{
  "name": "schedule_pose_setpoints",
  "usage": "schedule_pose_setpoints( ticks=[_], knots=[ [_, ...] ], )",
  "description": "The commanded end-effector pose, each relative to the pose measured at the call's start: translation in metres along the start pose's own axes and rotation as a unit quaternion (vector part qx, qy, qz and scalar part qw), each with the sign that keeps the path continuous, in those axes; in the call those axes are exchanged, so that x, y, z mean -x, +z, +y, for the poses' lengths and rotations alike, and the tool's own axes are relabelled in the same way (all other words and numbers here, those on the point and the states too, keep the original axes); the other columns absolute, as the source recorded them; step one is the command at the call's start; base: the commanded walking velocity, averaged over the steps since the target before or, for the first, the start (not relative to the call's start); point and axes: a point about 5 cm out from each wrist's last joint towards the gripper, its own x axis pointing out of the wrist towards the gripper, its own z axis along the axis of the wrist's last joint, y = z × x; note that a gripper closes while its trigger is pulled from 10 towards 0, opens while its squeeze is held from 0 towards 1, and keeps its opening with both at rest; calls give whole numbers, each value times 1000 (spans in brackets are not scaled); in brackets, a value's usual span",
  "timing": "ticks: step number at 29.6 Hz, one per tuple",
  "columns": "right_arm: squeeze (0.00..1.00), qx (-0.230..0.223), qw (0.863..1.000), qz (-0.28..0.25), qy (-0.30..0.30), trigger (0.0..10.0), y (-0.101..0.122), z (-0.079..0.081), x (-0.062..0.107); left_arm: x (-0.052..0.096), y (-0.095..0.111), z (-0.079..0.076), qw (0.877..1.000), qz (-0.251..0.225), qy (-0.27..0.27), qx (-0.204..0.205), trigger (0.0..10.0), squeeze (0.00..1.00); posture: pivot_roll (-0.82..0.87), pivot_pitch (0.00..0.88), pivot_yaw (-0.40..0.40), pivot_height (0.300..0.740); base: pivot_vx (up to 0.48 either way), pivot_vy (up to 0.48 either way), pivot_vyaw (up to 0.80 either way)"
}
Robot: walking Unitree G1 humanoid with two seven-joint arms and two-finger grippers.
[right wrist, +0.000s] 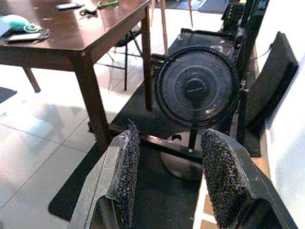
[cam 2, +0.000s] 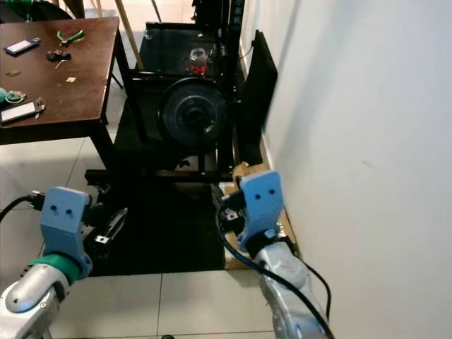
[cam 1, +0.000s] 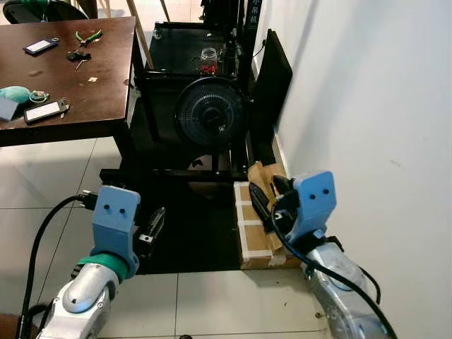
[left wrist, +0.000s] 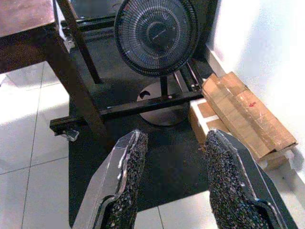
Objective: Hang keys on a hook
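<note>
A bunch of keys with a black fob (cam 1: 77,56) lies on the dark wooden table (cam 1: 99,106) at the far left, beside green pliers (cam 1: 88,35). Both arms are held high over the floor, well short of the table. My left gripper (cam 1: 154,224) hovers over the black mat, open and empty; the left wrist view shows its fingers (left wrist: 125,176) spread apart. My right gripper (cam 1: 267,192) hangs above the cardboard box by the wall, also open with nothing between its fingers (right wrist: 217,176).
A black floor fan (cam 1: 210,113) stands ahead on a black mat (cam 1: 191,240), with a dark metal rack behind it. A taped cardboard box (cam 1: 253,236) lies against the white wall (cam 1: 367,106). Two key tags and a teal object (cam 1: 15,94) are on the table.
</note>
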Motion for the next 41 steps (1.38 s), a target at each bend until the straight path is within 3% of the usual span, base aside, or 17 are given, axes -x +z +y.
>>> schedule_pose_setpoints(
  ticks=[1, 8, 16, 22, 26, 28, 30, 35, 38, 41],
  knots=[
    [0, -12, 1000, 8, 11, 10000, -4, 4, -1, -1, -7, -1, 1000, 20, -4, -3, 10000, 0, -44, 115, 97, 740, 0, 0, 0],
    [0, -33, 999, 15, 31, 10000, -5, 8, -5, -4, -3, -10, 999, 39, -28, -16, 10000, 0, -47, 95, 94, 740, 0, 0, 0],
    [0, -54, 998, 11, 8, 10000, 1, 2, -12, -4, 14, -20, 999, 4, -40, -7, 10000, 0, -52, 83, 105, 740, 0, 0, 0],
    [0, -53, 999, 4, -3, 10000, 3, 0, -14, -5, 17, -21, 999, 0, -48, 5, 10000, 0, -54, 85, 107, 740, 0, 0, 0],
    [0, -42, 999, -10, -18, 10000, 10, -6, -17, -7, 22, -12, 999, 5, -50, 17, 10000, 0, -48, 77, 99, 740, 0, 0, 0],
    [0, -24, 999, -26, -16, 10000, 19, -8, -22, -10, 31, -8, 999, -14, -50, 10, 10000, 0, -52, 73, 96, 740, 0, 0, 0],
    [0, -23, 999, -32, -16, 10000, 22, -7, -26, -12, 38, -14, 998, -35, -59, 3, 10000, 0, -56, 76, 94, 740, 0, 0, 0],
    [0, -25, 999, -31, -16, 10000, 21, -7, -26, -12, 38, -16, 997, -39, -61, -2, 10000, 0, -57, 74, 94, 740, 0, 0, 0],
    [0, -11, 998, -52, -36, 10000, 27, -13, -28, -19, 42, -20, 997, -59, -37, -39, 10000, 0, -64, 78, 107, 740, 0, 0, 0],
    [0, -14, 997, -58, -51, 10000, 29, -19, -28, -22, 43, -18, 997, -63, -22, -43, 10000, 0, -67, 61, 111, 740, 0, 0, 0]
  ],
)
